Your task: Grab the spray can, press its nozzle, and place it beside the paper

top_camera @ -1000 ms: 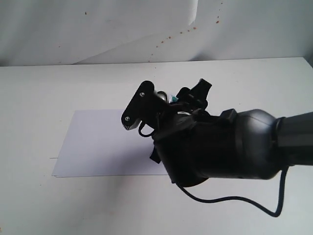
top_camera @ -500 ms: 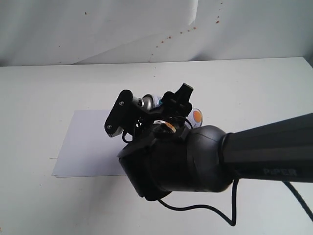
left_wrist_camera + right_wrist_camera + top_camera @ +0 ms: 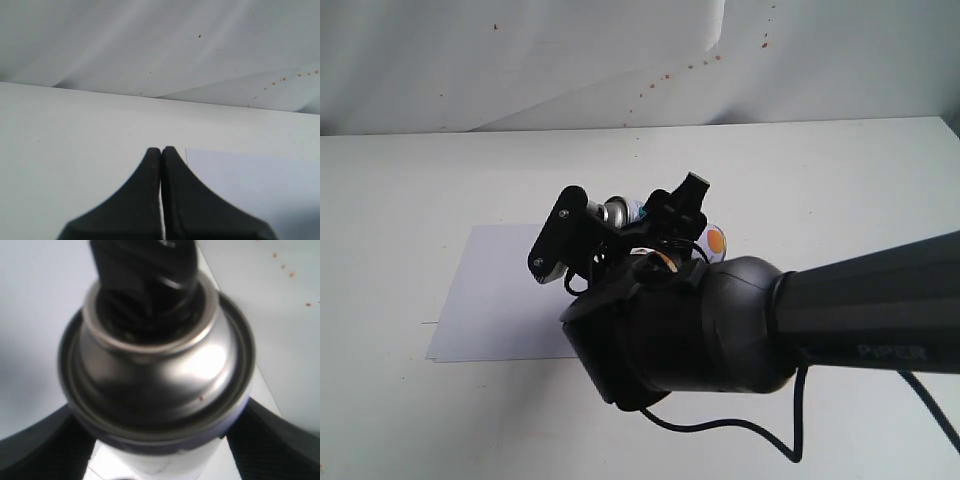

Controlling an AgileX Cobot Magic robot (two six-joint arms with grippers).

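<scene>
The right claw (image 3: 157, 457) held the can (image 3: 160, 390) by its round sides, with one of its fingers (image 3: 40, 450) on each side, low on the body. That grip left the black nozzle (image 3: 145, 275) bare. I think it was held low so that something could push the nozzle down.

The can was up in the air, off the worktop (image 3: 400, 180). It was tipped over, with its top pointing away from the arm (image 3: 740, 320). The paper (image 3: 510, 300) lay below the claw. My guess is the can was held there so any spray would land on the paper. The can had not yet been set down beside the paper.

The left claw (image 3: 161, 155) was squeezed tight with nothing in it. A corner of the paper lay just past its tip. No can showed near it, so it was not pressing the nozzle.

From outside, the big dark arm covered most of the can. Only a bit of the silver top (image 3: 615, 210) and an orange dot (image 3: 717, 240) peeked out, and I could not find the nozzle there. Up close, the nozzle was blurry and cut off, so I could not tell which way its tip pointed. The arm hid part of the paper too. The left claw did not show from outside at all.
</scene>
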